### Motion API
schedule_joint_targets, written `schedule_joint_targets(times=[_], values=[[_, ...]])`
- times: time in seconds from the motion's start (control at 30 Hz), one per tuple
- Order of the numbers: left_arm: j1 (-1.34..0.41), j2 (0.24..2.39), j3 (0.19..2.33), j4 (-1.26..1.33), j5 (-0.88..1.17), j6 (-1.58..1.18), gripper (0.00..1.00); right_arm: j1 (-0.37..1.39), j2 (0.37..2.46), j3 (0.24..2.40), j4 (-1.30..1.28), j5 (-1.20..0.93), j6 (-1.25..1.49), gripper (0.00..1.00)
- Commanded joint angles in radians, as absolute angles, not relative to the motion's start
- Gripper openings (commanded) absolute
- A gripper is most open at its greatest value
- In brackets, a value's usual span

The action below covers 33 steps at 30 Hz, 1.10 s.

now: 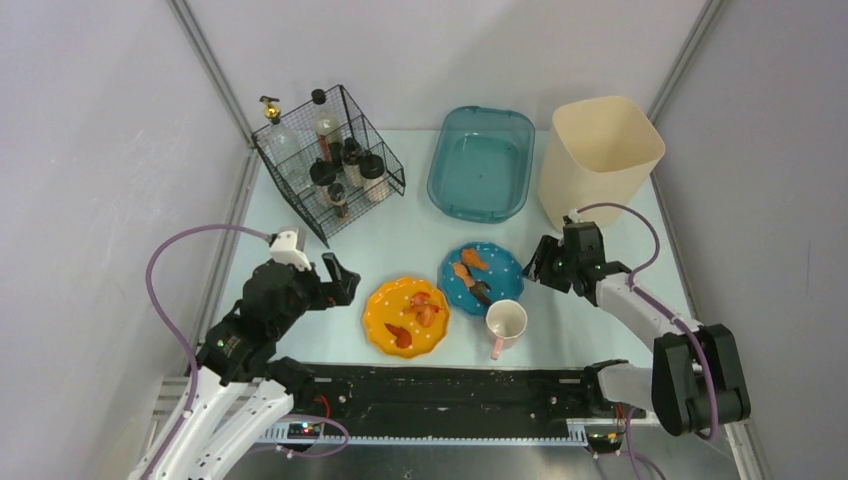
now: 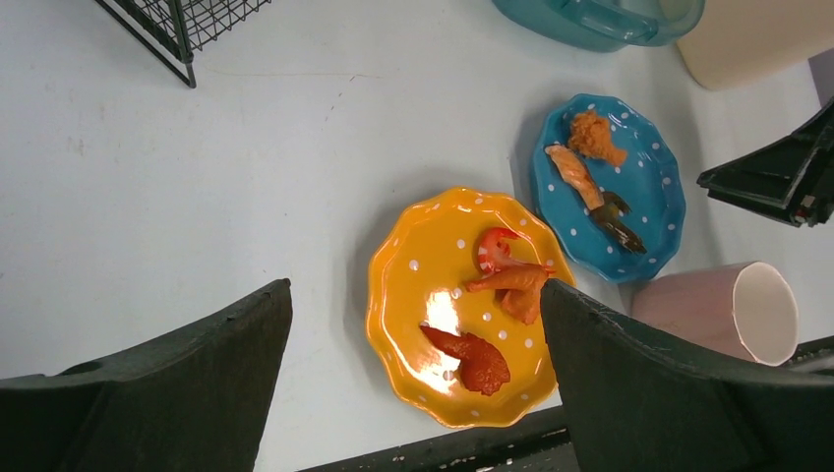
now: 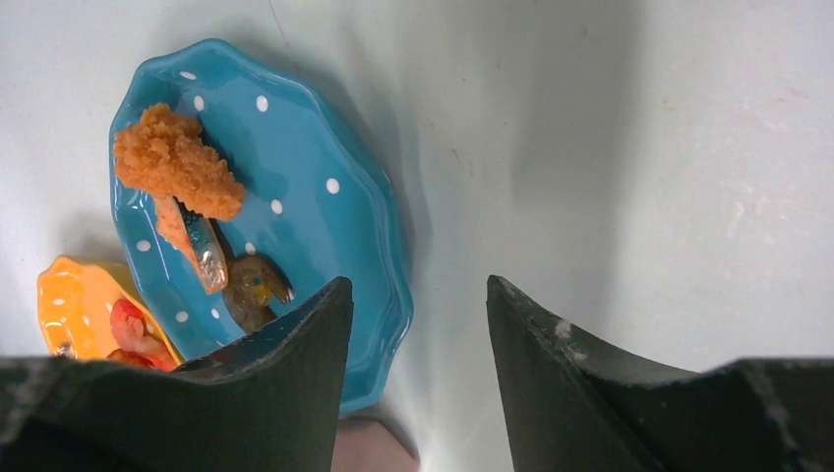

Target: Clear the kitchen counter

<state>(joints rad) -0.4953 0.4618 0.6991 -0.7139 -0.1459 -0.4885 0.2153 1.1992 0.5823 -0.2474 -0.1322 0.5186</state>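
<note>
From above, the kitchen counter [image 1: 420,242] lies flat, seemingly longer left-to-right.

The left arm [image 1: 215,405] and right arm [image 1: 640,300] have white links and black joint housings with small green lights. A lilac cable [image 1: 160,262] loops off each. The left hand [image 1: 340,278] and right hand [image 3: 418,290] are black, with broad, tapering, matt fingers [image 3: 561,374].

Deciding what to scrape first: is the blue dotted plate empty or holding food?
Holding food: the blue plate carries an orange crumbed piece, a slim orange strip and a dark piece.
</note>
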Motion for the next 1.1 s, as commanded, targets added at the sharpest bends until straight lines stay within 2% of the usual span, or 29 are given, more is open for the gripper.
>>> schedule_joint_targets(times=[0.0,0.37,0.53,0.63,1.07], values=[[-0.500,0.461,0.696,-0.688,-0.147,-0.501,1.00,0.212,1.251,0.569,-0.101,-0.199,0.503,0.56],[-0.500,0.481,0.694,-0.688,-0.155,-0.502,1.00,0.212,1.409,0.567,0.026,-0.217,0.526,0.49],[-0.500,0.479,0.695,-0.687,-0.155,-0.500,1.00,0.218,1.466,0.567,0.060,-0.249,0.542,0.42],[-0.500,0.482,0.696,-0.688,-0.152,-0.499,1.00,0.227,1.482,0.561,0.070,-0.251,0.547,0.37],[-0.501,0.471,0.694,-0.688,-0.140,-0.500,1.00,0.283,1.460,0.499,0.065,-0.203,0.563,0.22]])
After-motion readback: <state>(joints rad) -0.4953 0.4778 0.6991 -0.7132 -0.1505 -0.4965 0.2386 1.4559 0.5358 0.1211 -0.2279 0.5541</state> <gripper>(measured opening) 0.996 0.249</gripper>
